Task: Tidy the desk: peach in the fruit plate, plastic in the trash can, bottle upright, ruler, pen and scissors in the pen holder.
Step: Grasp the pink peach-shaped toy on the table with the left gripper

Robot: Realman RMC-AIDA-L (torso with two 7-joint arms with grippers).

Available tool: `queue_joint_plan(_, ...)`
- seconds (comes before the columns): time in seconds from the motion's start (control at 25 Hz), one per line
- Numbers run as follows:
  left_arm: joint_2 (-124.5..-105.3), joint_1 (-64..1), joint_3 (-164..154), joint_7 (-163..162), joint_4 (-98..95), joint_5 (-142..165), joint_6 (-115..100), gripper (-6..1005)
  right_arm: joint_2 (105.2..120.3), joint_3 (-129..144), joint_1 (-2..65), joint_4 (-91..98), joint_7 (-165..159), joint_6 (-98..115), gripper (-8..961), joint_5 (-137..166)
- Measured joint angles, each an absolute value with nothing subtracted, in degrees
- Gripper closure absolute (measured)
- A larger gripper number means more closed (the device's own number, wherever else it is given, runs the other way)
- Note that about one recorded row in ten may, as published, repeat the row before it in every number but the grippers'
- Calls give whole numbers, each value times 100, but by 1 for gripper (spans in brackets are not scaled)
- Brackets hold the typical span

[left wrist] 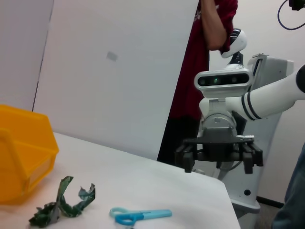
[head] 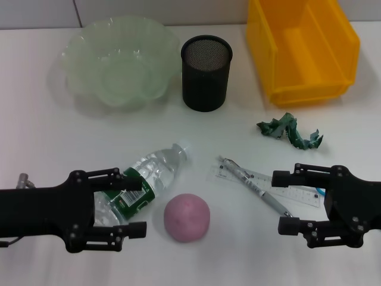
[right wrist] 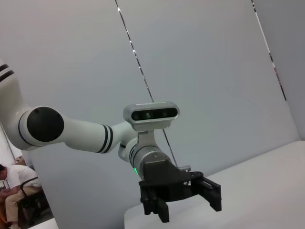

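Both pincers gape, empty — left pincer (head: 134,205) beside the peach (head: 187,217), which lies at six o'clock of the fruit plate (head: 119,59); straddle it squarely, close gently.

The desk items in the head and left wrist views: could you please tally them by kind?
Containers: 3 – fruit plate, pen holder, yellow bin
Stationery: 3 – pen, ruler, scissors
Bottle: 1
Peach: 1
Crumpled plastic: 1
Total: 9
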State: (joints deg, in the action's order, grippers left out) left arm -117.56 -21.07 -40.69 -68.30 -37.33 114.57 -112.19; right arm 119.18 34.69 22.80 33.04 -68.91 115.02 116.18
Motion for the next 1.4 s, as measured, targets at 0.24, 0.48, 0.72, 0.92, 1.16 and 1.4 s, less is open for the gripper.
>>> queue_joint_plan(0.24, -11799, -2225, -4171, -7604, -4322, 11523, -10992, 202, 11877, 3454, 2111, 3331, -6891, 11497, 164, 11640)
queue_joint_plan(0.48, -11862, -2795, -4956, -8847, -5386, 11798, -10826, 201, 11764, 3380, 1783, 3352, -6867, 11397, 164, 11635)
queue_joint_plan(0.72, -11874, -3275, -6209, -9604, -6103, 12074, -10417, 202, 11728, 3290, 1567, 3357, -6848, 11222, 164, 11672)
queue_joint_plan(0.92, -11891, -3473, -6922, -9923, -6597, 12139, -10287, 203, 11717, 3293, 1539, 3320, -6847, 11005, 164, 11707)
queue_joint_plan(1.16, -11909, -3503, -8518, -10560, -7672, 12713, -9577, 205, 11695, 3292, 1587, 3316, -6900, 11023, 164, 11836)
queue_joint_plan(1.4, -11918, -3651, -9315, -11039, -8095, 13123, -9324, 207, 11673, 3288, 1593, 3328, -6991, 11039, 165, 11909)
